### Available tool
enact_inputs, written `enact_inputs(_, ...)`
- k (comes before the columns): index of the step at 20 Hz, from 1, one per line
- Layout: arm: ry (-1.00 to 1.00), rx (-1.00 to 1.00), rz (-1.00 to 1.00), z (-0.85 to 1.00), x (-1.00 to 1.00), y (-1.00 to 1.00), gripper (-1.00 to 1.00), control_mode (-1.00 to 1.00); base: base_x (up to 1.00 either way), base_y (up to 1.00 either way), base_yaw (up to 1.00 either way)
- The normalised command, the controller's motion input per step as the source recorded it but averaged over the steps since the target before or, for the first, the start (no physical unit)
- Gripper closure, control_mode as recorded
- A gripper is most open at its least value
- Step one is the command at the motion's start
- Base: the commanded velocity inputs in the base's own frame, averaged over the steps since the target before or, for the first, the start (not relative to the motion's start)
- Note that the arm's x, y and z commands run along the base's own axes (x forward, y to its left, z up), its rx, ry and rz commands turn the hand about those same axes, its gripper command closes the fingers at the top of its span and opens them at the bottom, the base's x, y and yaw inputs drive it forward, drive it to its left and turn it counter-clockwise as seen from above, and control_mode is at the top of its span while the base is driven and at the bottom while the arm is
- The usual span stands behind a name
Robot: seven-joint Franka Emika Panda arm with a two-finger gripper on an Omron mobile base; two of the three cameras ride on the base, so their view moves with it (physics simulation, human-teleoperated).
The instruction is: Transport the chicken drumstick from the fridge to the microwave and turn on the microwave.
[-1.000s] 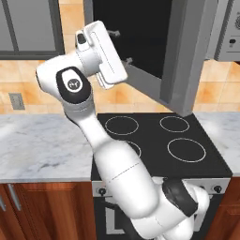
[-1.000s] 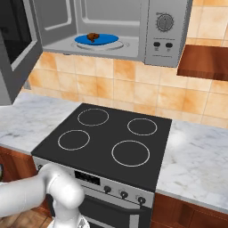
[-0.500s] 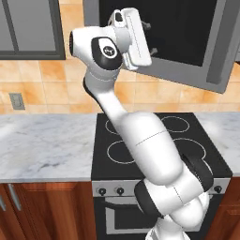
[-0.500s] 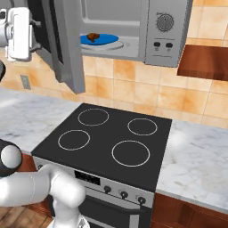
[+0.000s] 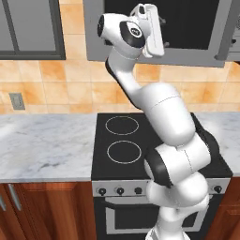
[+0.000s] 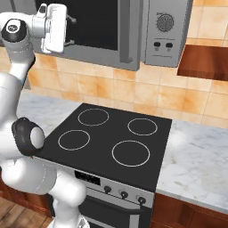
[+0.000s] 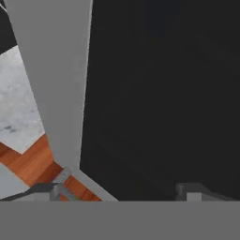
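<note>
Searching the microwave (image 6: 151, 31) for lettering, found a round dial (image 6: 165, 21) and two small buttons (image 6: 162, 44) on the panel at its right side, with marks around the dial too small to read. Saw the gripper (image 6: 71, 31) raised high at the left part of the dark window door (image 6: 98, 26), fingers spread wide, one above the other, pointing at the glass. Held nothing between them. Could not tell from either base view whether the tips touched the door or stood just off it. Met the same gripper (image 5: 164, 32) in the left base view, against the lower left of the dark window, with the white arm bent up to it from below. Found, in the hand view, two small fingertips (image 7: 47, 190) well apart at the bottom, the gripper (image 7: 119, 192) facing the black glass close up, with the grey frame of the door (image 7: 56, 84) running down on the left. Placed the microwave directly ahead of the hand, above the black stove (image 6: 111, 142) with its four rings, and the marble counter (image 6: 200, 156) to each side. Could not make out anything behind the dark glass.
</note>
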Motion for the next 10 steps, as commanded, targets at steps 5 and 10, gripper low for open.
enact_inputs(5,-0.02,0.15,0.03,0.02,0.45,-0.79,-1.00,-1.00,0.00,0.00,0.00)
enact_inputs(10,-0.04,0.15,0.06,0.01,0.21,-0.72,-1.00,-1.00,0.00,0.00,0.00)
